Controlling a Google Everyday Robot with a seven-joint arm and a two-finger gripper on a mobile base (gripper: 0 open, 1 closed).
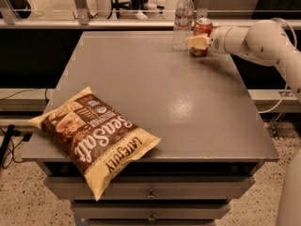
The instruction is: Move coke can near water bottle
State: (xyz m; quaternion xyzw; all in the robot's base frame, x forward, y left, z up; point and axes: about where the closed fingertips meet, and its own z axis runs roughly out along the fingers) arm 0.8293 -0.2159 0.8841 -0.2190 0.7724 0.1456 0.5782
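grey and matte, the surface [197,107] is carrying everything you are working with, and its far right corner is where the action is sitting. the coke can [203,28] is standing upright there, a short red aluminium cylinder with a silver top, just beside the water bottle [183,20], which is rising taller to its left, clear plastic with a white cap. your gripper [197,42] is reaching in from the right on the white arm [256,37] and lying across the can's near face; whether it is clamped on the can or sitting loose you cannot tell. the can's long axis is pointing straight up, so any release is probably wanting a retreat to the right, away from the light bottle. a crinkly chip bag [96,138] is lying well apart at the near left edge.
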